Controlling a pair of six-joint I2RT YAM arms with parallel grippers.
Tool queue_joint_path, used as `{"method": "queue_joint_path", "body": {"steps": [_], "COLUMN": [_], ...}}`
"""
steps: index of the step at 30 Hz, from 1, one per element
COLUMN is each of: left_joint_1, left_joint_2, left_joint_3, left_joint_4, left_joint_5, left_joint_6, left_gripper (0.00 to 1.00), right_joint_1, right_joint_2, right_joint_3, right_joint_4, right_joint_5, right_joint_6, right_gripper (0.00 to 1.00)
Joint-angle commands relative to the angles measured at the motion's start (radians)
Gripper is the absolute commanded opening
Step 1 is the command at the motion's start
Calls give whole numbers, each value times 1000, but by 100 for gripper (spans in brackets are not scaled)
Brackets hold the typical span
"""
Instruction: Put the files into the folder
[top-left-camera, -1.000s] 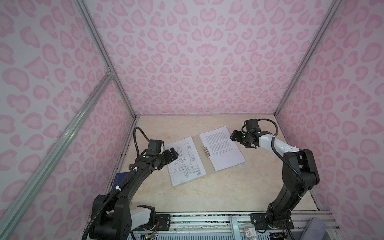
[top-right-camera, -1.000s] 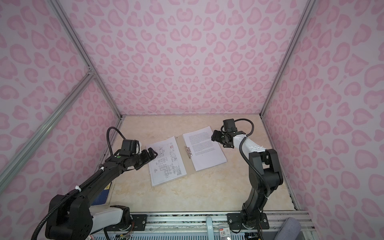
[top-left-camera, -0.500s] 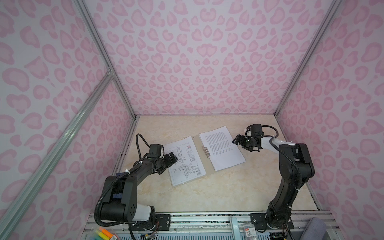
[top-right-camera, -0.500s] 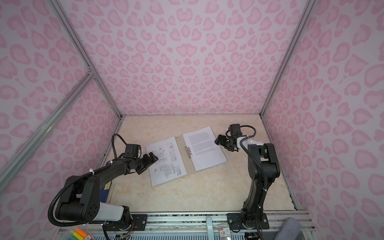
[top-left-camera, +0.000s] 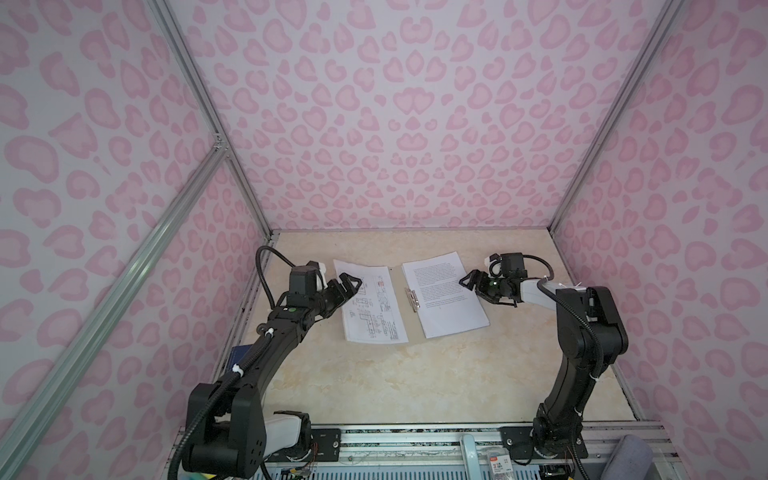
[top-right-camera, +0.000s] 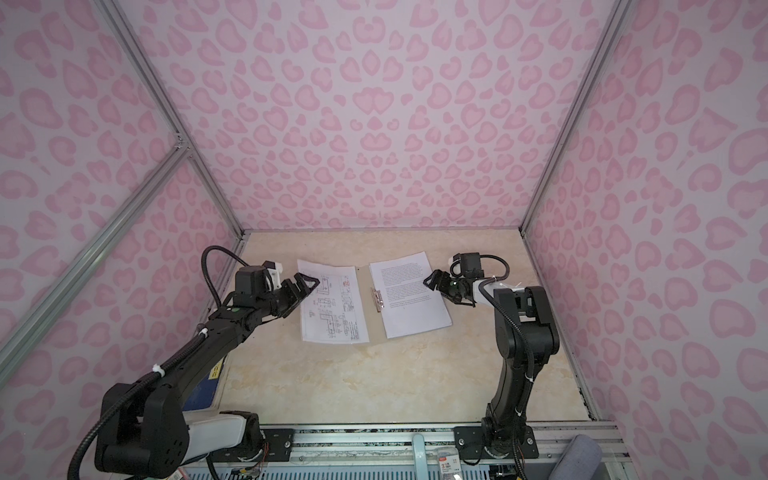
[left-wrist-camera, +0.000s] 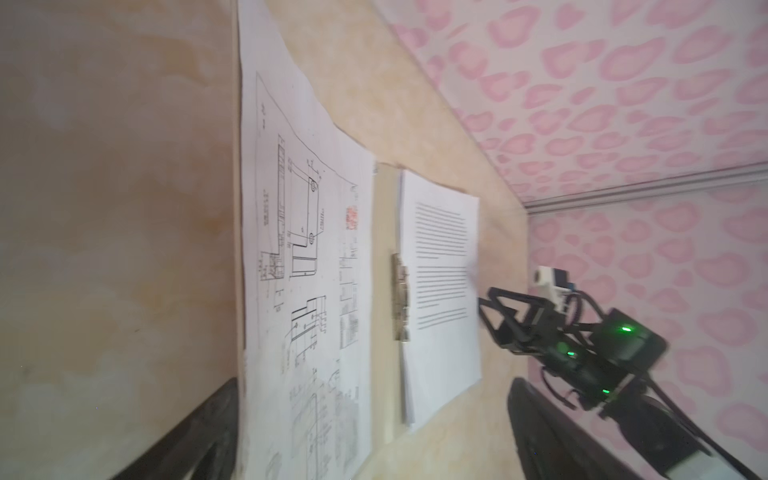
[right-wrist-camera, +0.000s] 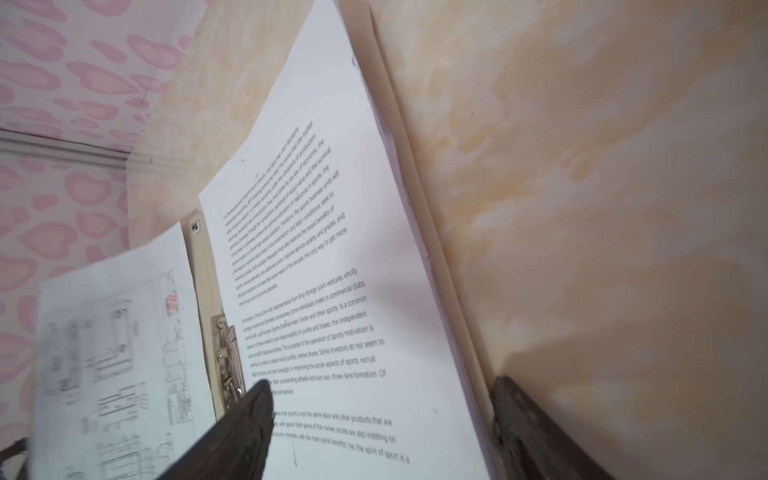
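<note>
The grey-beige folder (top-left-camera: 415, 328) (top-right-camera: 376, 328) lies open and flat on the table, with a metal clip (top-left-camera: 412, 298) (right-wrist-camera: 226, 357) at its spine. The files rest on it. A sheet of line drawings (top-left-camera: 370, 307) (left-wrist-camera: 307, 232) covers the left leaf. A stack of printed text sheets (top-left-camera: 442, 299) (right-wrist-camera: 324, 249) covers the right leaf. My left gripper (top-left-camera: 353, 282) (left-wrist-camera: 376, 386) is open, high over the drawing sheet's left edge. My right gripper (top-left-camera: 467, 282) (right-wrist-camera: 382, 395) is open and straddles the stack's right edge, one finger over the text and one beyond the folder's rim (right-wrist-camera: 419, 208).
A dark blue book (top-left-camera: 243, 357) (top-right-camera: 208, 382) lies at the table's left edge under my left arm. Pink patterned walls stand close on three sides. The aluminium base rail (top-left-camera: 415, 432) runs along the front.
My left gripper has moved away from the front and up, high over the drawing sheet's left edge. My right gripper has come down to the text stack's right edge, its elbow raised.
</note>
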Motion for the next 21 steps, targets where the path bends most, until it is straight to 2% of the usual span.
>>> {"method": "queue_joint_path", "body": {"steps": [1, 4, 8, 10, 12, 14, 16, 18, 19, 21], "left_joint_1": [-85, -219, -414, -463, -514, -547, -546, -509, -471, -353], "left_joint_2": [-27, 20, 188, 276, 367, 458, 497, 457, 436, 372], "left_joint_3": [118, 230, 384, 425, 481, 570, 637, 643, 628, 504], "left_joint_4": [-39, -21, 9, 65, 78, 85, 55, -37, -81, -95], "left_joint_5": [70, 39, -18, -2, -14, 4, 9, -65, -79, -57], "left_joint_6": [-22, -40, -53, -88, -89, -97, -95, -51, -44, -45], "left_gripper": [99, 99, 99, 99, 99, 100, 98, 98, 97, 98], "right_joint_1": [32, 58, 39, 7, -48, -91, -95, -77, -68, -50], "right_joint_2": [-16, -43, -95, -114, -157, -178, -162, -149, -142, -118], "right_joint_3": [-35, -84, -105, -81, -100, -147, -122, -99, -92, -67], "right_joint_4": [-8, 78, 158, 122, 106, 183, 163, 122, 111, 69], "right_joint_5": [-43, -53, -52, -29, 44, 49, 32, 33, 27, 18], "right_joint_6": [54, 123, 184, 187, 230, 297, 288, 253, 241, 208], "right_gripper": [84, 84, 86, 86, 86, 86, 86, 85, 85, 85]}}
